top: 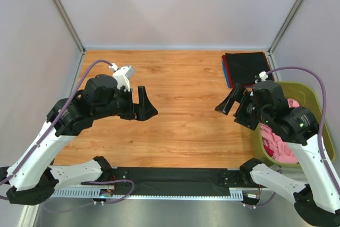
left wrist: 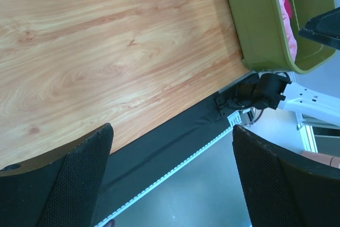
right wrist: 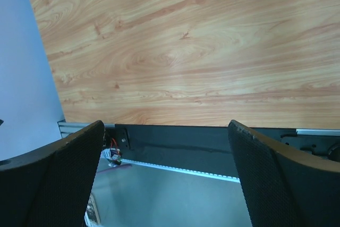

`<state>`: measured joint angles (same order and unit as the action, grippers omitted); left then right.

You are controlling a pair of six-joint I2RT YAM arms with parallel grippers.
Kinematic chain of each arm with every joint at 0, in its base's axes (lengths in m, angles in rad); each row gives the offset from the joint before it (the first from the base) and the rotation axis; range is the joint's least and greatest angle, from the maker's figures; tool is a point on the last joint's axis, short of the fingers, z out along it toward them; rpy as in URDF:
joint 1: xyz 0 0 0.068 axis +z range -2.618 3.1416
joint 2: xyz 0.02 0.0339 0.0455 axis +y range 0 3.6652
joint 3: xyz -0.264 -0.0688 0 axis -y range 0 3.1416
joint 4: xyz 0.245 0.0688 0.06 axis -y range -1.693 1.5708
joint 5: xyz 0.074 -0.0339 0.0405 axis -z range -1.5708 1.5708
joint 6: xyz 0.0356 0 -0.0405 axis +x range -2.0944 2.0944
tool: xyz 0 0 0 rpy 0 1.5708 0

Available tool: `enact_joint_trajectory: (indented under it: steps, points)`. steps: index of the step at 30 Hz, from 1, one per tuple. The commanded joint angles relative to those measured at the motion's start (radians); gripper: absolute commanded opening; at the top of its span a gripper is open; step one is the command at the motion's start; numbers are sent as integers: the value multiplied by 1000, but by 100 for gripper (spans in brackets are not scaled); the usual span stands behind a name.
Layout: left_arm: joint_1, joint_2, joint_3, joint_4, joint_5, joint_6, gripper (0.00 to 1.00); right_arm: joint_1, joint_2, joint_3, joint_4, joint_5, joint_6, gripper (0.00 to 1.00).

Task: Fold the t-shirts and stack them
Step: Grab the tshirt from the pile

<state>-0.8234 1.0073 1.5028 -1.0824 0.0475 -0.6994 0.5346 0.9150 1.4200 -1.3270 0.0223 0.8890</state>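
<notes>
Bright, even light with faint soft shadows; close fingers (left wrist: pixel 64 184) slightly blurred.

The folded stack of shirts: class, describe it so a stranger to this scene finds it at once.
Start at the wooden table and go to its far right corner, beyond the green tub. The stack lies flat there, black on top with red and blue edges showing, unlike the crumpled pink shirts in the tub.
</notes>
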Motion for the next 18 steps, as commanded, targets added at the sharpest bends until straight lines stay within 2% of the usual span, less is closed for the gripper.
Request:
enact_joint_trajectory:
  steps: [1,7,9,12,14,16,18]
  points:
    - [1,4,42,-2,17,29,99,4,5,25,15,82,33,100]
    - [1,25,80,-8,29,35,97,4,48,166,-10,272,36,100]
    - [1,39,105,-19,35,34,98,1,73,197,-8,428,15,100]
    - [1,48,109,-42,40,15,98,-70,158,267,-52,638,-38,100]
    - [3,60,117,-73,55,-6,97,-201,208,312,-83,682,-41,100]
    - [3,63,120,-89,110,-20,96,-372,266,304,-10,630,-148,98]
    - [3,56,97,-90,147,-40,95,-524,332,293,-12,602,-163,98]
